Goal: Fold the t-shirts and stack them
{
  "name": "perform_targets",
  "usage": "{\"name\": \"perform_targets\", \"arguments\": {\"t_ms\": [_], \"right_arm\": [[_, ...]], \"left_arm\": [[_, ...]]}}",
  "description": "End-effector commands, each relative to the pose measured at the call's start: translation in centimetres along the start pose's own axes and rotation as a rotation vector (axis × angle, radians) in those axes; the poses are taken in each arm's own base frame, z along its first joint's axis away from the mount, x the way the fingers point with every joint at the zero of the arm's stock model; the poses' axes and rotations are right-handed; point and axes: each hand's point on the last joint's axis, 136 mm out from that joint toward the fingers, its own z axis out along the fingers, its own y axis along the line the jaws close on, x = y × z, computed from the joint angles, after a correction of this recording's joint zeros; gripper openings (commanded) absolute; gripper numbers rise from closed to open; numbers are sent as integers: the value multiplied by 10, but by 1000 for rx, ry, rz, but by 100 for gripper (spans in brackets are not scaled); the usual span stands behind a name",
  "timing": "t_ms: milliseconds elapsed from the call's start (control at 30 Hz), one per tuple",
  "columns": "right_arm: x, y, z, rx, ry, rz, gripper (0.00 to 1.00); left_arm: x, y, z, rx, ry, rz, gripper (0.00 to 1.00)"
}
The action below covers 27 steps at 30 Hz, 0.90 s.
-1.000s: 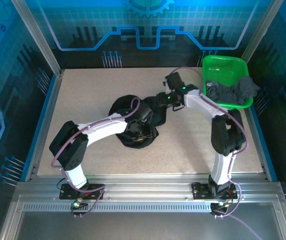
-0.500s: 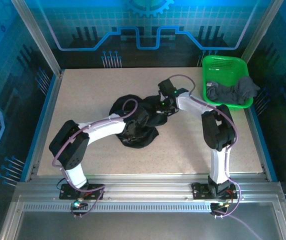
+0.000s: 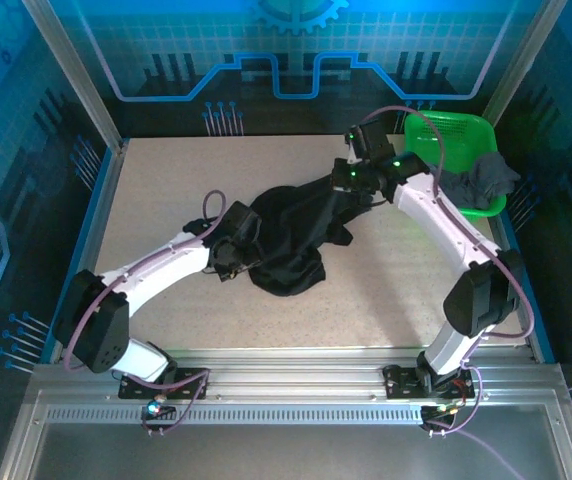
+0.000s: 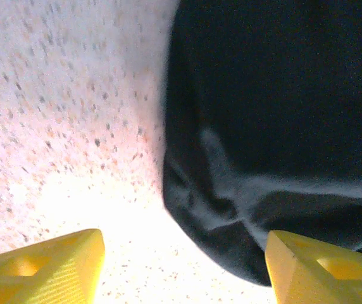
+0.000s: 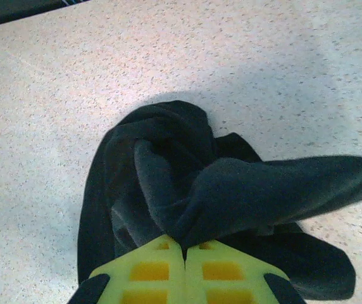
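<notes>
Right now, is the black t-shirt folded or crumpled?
Crumpled: the black t-shirt lies bunched on the table, one end pinched in the shut right gripper.

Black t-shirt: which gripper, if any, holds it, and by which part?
The right gripper pinches a bunched fold of the black t-shirt; the left gripper is open, holding nothing.

Speckled beige table [image 3: 166, 190] enclosed by blue-lit panels [image 3: 166, 50] and aluminium frame [image 3: 71, 70]

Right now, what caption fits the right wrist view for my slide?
Right pincer shut on a bunched fold of the black t-shirt above the speckled table.
</notes>
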Motion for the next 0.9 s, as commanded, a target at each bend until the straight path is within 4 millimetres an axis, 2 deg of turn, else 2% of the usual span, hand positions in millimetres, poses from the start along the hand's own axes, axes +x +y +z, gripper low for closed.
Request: {"name": "perform_targets", "arguments": {"t_ms": [0, 100, 233, 333, 400, 500, 600, 633, 667, 700, 800, 867], "right_arm": [[-1, -15, -17, 50, 4, 26, 0], [-2, -14, -24, 40, 2, 10, 0], [0, -17, -27, 51, 13, 1, 0], [3, -25, -30, 59, 17, 12, 0], [3, -29, -32, 56, 14, 21, 0], [3, -32, -33, 47, 17, 28, 0], [3, -33, -36, 41, 14, 25, 0], [3, -33, -37, 39, 11, 24, 0], [2, -33, -39, 36, 5, 24, 0], [1, -33, -40, 34, 0, 26, 0], [-7, -31, -48, 15, -36, 21, 0], [-19, -29, -58, 1, -78, 10, 0]], "left_arm": [[18, -6, 18, 65, 93, -142, 72], [9, -25, 32, 135, 81, -177, 74], [-9, -58, 38, 220, 49, -190, 75], [-9, -68, 37, 227, 39, -179, 73], [-2, -66, 44, 190, 69, -175, 69], [3, -60, 59, 151, 95, -169, 59], [-6, -63, 70, 151, 71, -154, 41], [-10, -65, 74, 147, 73, -149, 31], [-15, -65, 76, 137, 63, -141, 16], [-21, -63, 74, 122, 45, -136, 0], [-50, -61, 47, 112, -49, -132, 0], [-75, -64, 10, 129, -141, -96, 0]]}}
